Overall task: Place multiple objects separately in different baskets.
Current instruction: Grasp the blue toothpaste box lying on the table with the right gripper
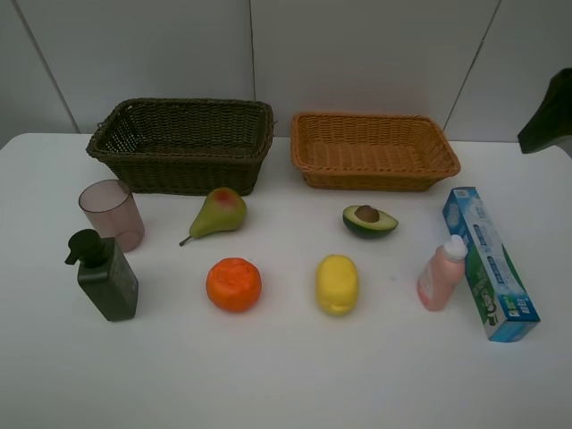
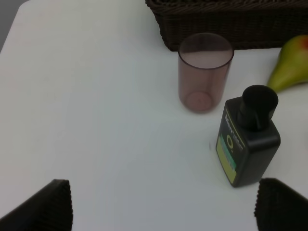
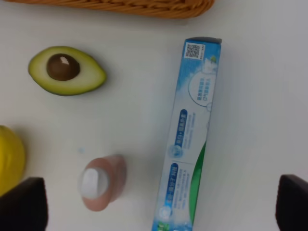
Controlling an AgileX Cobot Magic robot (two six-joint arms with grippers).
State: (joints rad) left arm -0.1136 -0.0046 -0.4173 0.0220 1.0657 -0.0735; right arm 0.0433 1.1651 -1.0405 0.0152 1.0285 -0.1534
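On the white table lie a pear [image 1: 219, 213], orange [image 1: 233, 284], lemon [image 1: 337, 284] and avocado half [image 1: 369, 220]. A pink cup [image 1: 112, 214] and dark green pump bottle [image 1: 105, 277] stand at the left. At the right, a small pink bottle [image 1: 441, 275] stands beside a toothpaste box [image 1: 490, 264]. Behind them sit a dark basket [image 1: 179, 170] and an orange-tan basket [image 1: 375, 179], both empty. My left gripper [image 2: 163, 207] hangs open above the table near the pump bottle [image 2: 248, 142] and cup [image 2: 204, 72]. Open too, my right gripper [image 3: 158, 204] hovers over the pink bottle [image 3: 101, 183] and toothpaste box [image 3: 192, 134].
A dark part of the right arm [image 1: 547, 116] shows at the right edge, beyond the orange-tan basket. The table's far edge meets a white panelled wall just behind the baskets. The avocado half [image 3: 67, 70] lies near the right gripper, and the pear [image 2: 288, 65] lies beyond the pump bottle.
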